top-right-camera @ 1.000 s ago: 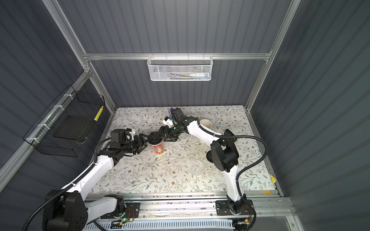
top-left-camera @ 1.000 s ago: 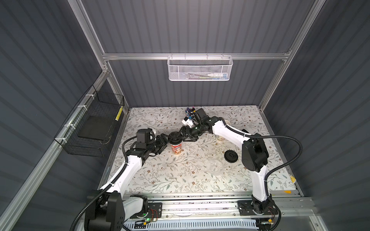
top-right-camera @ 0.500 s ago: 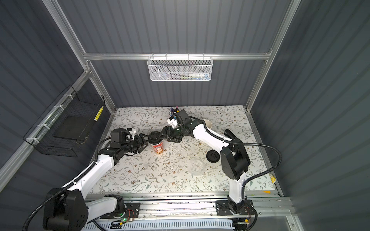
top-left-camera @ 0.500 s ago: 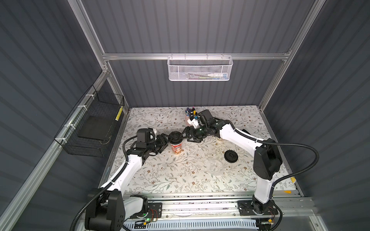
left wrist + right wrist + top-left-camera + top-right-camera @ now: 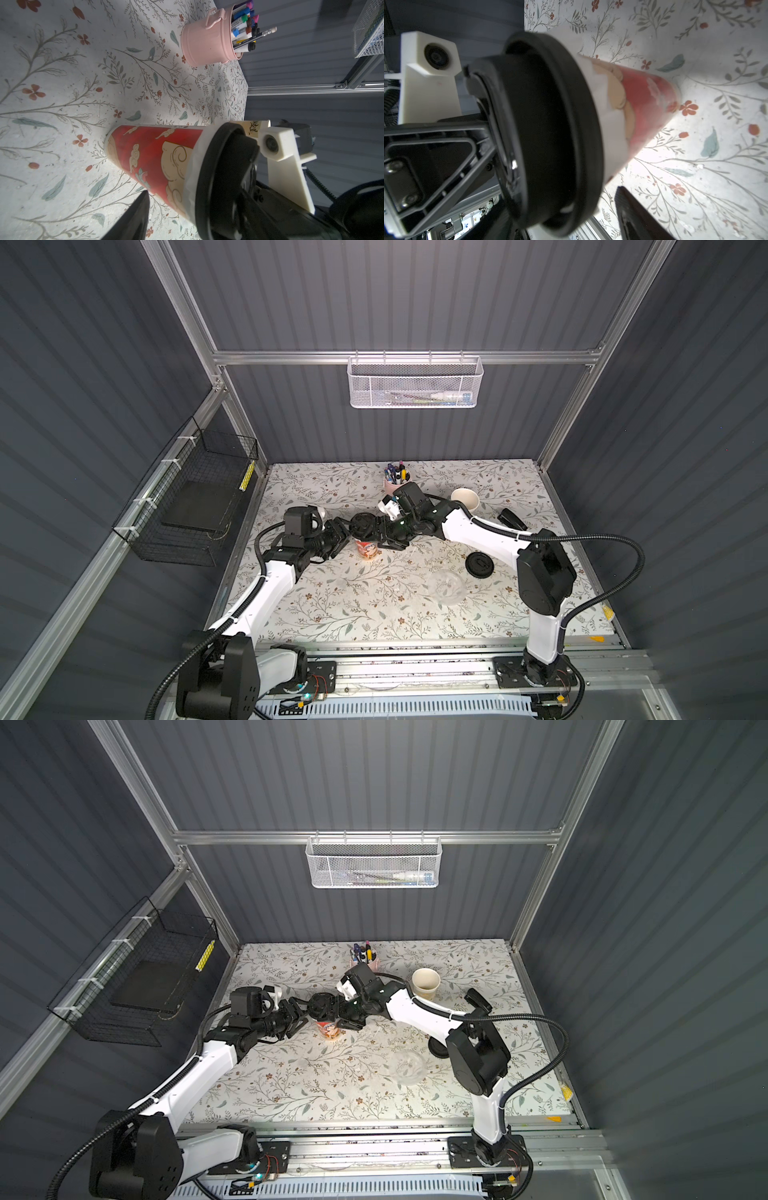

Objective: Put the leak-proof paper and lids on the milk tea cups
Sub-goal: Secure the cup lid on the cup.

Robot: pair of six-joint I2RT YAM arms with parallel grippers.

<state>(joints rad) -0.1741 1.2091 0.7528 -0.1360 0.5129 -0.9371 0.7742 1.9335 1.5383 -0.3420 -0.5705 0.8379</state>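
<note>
The red-orange milk tea cup [image 5: 367,551] stands upright left of centre, a black lid [image 5: 360,524] on top. A white fringe of leak-proof paper [image 5: 193,166] shows under the lid's rim. My left gripper [image 5: 345,531] and right gripper [image 5: 380,535] meet at the lid from opposite sides, both open. On each, one finger lies over the lid while the lower finger [image 5: 137,216] [image 5: 635,216] hangs clear of the cup wall. The cream milk tea cup [image 5: 465,498] stands uncovered at the back. A second leak-proof paper [image 5: 446,588] lies crumpled on the table.
A pink pen holder [image 5: 394,482] stands behind the right wrist. A loose black lid [image 5: 479,564] lies beside the right forearm, and a small black object [image 5: 512,518] sits further back right. A white mesh basket [image 5: 415,381] hangs on the back wall, a black wire basket [image 5: 195,497] on the left.
The right arm's elbow has swung outward to the right, uncovering the cream cup. Both grippers stay at the lidded red cup, their jaws slightly narrower.
</note>
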